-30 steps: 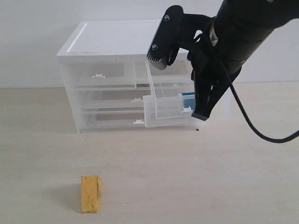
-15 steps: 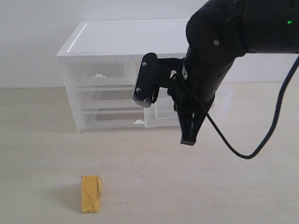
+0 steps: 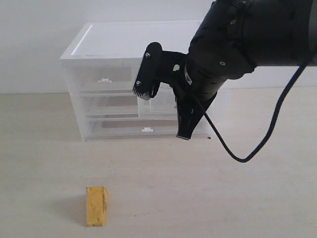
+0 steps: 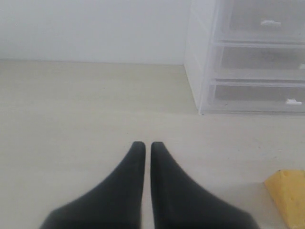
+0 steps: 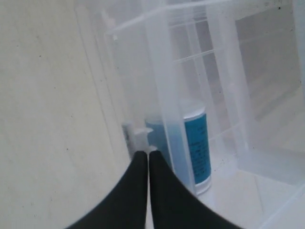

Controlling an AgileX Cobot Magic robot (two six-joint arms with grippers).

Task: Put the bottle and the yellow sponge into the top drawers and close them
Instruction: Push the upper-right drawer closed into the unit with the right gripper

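Leftward and closer to the cabinet (image 3: 124, 44) is where the right arm has gone over the last second, and the right top drawer (image 5: 164, 90), which stood far out before, now sits much nearer the cabinet front, though still not flush. The sponge (image 3: 96, 206) lies where it did, on the table (image 3: 223, 198) well in front of the cabinet, and the left top drawer (image 3: 104, 79) remains shut.

Only the right wrist view shows the bottle (image 5: 195, 143): it lies on its side inside the right top drawer, just behind the clear front wall. The exterior view hides it behind the arm. The left wrist view alone shows the left gripper (image 4: 144, 145), well above bare table, with the sponge off to one side.

The right gripper (image 5: 147, 153) has its jaws pressed together, tips against the drawer's white handle tab (image 5: 141, 136), gripping nothing. The left gripper's jaws leave only a thin slit and hold nothing.
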